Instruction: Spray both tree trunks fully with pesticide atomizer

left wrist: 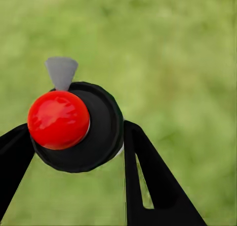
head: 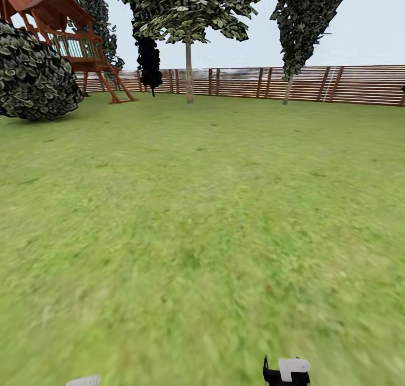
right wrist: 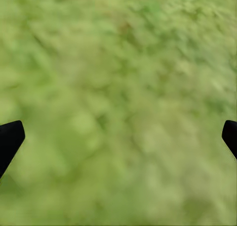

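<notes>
Even, shadowless daylight; the grass point(head: 202, 234) smears to blur, especially in both wrist views

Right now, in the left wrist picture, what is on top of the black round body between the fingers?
A glossy red cap sits on the black round body, with a grey nozzle beside it. The body hides whatever is below it; around it there is blurred grass.
</notes>
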Controlling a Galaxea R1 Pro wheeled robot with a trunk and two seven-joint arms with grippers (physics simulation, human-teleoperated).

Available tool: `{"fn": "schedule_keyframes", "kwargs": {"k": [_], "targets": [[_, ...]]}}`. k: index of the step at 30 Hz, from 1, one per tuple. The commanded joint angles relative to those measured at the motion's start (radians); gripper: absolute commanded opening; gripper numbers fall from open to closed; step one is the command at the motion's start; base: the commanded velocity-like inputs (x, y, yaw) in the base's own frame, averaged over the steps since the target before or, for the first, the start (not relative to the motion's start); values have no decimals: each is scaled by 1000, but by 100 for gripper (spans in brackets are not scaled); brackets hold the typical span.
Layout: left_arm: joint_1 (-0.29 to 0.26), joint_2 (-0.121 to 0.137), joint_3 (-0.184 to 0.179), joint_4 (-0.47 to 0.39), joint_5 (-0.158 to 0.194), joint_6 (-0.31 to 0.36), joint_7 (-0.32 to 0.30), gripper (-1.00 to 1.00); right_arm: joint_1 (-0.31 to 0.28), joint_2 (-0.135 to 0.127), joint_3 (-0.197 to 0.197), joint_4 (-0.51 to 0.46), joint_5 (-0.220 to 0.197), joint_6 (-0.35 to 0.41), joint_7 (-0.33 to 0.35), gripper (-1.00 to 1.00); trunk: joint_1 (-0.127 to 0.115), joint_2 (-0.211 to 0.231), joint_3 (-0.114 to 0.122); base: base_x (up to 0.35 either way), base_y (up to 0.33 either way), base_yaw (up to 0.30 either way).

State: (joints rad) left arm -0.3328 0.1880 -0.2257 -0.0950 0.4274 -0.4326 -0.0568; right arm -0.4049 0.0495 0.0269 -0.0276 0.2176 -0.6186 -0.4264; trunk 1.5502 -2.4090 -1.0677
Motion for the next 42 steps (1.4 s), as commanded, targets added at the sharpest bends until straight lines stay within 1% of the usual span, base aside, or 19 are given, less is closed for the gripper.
{"fn": "schedule_keyframes", "kwargs": {"k": [1, 42], "targets": [[0, 0, 0, 0, 0, 0, 0, -100, 0, 0, 0, 0, 0, 0, 0, 100, 0, 0, 0, 339, 0, 0], [0, -2, 0, 0, -1, 0, 0, -100, 0, 0, 1, 0, 0, 0, 0, 100, 0, 0, 0, 339, 0, 0]]}}
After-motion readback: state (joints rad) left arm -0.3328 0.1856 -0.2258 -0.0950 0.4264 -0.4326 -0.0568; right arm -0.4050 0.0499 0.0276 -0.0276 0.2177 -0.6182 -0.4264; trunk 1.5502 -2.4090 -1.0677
